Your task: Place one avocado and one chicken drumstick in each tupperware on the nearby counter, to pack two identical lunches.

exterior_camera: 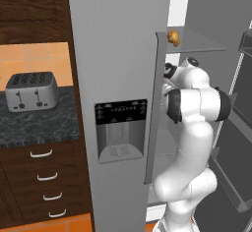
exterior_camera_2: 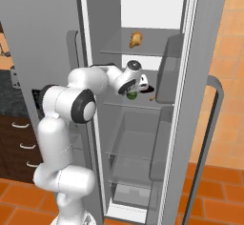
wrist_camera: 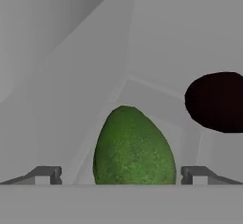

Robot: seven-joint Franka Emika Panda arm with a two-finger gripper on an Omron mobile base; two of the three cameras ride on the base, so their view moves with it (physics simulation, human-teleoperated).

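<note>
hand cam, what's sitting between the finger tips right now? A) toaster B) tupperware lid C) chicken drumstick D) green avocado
D: the hand view shows a green avocado centred between the two spread finger tips of the open gripper, and the right base view shows the hand reaching onto a fridge shelf at something green.

— what's on the counter (exterior_camera: 39,123)?
— a silver four-slot toaster (exterior_camera: 32,91), standing on the black marbled top, with dark wooden drawers (exterior_camera: 47,187) and curved silver handles below.
— and right of that?
— the grey fridge door (exterior_camera: 115,93) with its dispenser panel (exterior_camera: 121,130). past its edge, a chicken drumstick (exterior_camera: 173,37) lies on a glass shelf (exterior_camera: 197,42), and the white arm (exterior_camera: 194,142) reaches in beneath it.
</note>
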